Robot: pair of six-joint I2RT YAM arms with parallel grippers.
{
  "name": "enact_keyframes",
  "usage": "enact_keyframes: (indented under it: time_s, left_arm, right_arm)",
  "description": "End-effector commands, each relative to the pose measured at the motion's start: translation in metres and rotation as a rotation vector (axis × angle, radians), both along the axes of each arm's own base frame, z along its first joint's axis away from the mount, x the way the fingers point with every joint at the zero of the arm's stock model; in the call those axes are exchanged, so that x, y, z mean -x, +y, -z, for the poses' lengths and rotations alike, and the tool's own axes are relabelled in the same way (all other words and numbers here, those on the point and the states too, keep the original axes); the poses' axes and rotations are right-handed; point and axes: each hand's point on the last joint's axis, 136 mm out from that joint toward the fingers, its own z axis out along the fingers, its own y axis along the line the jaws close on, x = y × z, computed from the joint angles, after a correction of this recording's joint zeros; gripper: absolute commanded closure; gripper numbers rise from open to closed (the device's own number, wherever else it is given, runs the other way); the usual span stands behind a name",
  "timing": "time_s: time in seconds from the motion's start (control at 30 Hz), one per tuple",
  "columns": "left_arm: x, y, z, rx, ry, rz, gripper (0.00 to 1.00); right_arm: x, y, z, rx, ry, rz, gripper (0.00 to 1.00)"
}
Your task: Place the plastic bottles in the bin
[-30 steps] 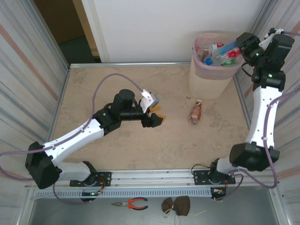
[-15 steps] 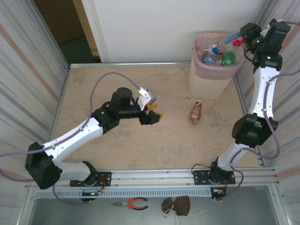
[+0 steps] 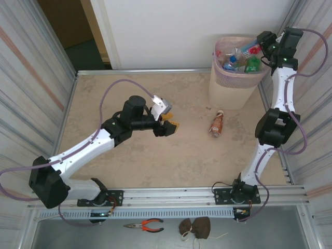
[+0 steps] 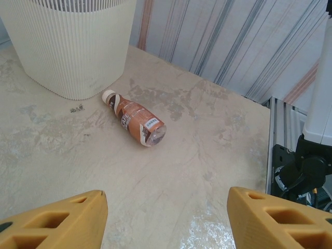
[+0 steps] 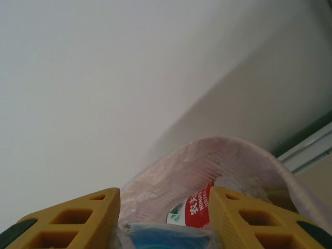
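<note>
One pink bin [image 3: 233, 88] holds a heap of bottles [image 3: 231, 58], too jumbled to count. In the past second my right arm [image 3: 282, 98] has straightened beside it, its right gripper [image 3: 265, 45] clamped on one blue-labelled bottle [image 3: 249, 51] above the rim. My left gripper [image 3: 170, 127], fingers wide and empty, has barely shifted, well left of the bin. One brown bottle [image 3: 217, 123] lies just before it.

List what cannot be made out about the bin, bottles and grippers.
- Top view: the count of bottles in the bin; they overlap, and the right gripper and held bottle cover some.
- Left wrist view: the bin's rim and contents, beyond the upper edge.
- Right wrist view: most of the held bottle, below the lower edge.
- Left wrist view: the brown bottle's label text, too small.
</note>
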Motion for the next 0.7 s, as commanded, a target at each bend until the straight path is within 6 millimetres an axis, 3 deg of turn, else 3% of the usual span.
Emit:
enact_keyframes:
  time_s: [0.0, 0.17, 0.27, 0.4, 0.67]
  left_arm:
    - [0.001, 0.004, 0.003, -0.002, 0.022, 0.001, 0.38]
    - [0.002, 0.006, 0.004, 0.004, 0.025, -0.007, 0.38]
    - [0.002, 0.007, 0.002, 0.010, 0.026, -0.009, 0.38]
    - [0.003, 0.007, 0.001, 0.011, 0.025, -0.007, 0.38]
    - [0.004, 0.007, 0.000, 0.016, 0.025, -0.005, 0.38]
  right_arm:
    - [-0.004, 0.010, 0.004, 0.003, 0.009, -0.025, 0.60]
    - [-0.005, 0.005, 0.017, 0.011, 0.044, -0.011, 0.56]
    - [0.000, 0.002, 0.016, 0.036, 0.057, -0.002, 0.39]
    - [0.013, -0.007, -0.007, 0.101, 0.035, 0.039, 0.29]
    - [0.050, -0.034, -0.062, 0.269, -0.002, 0.160, 0.27]
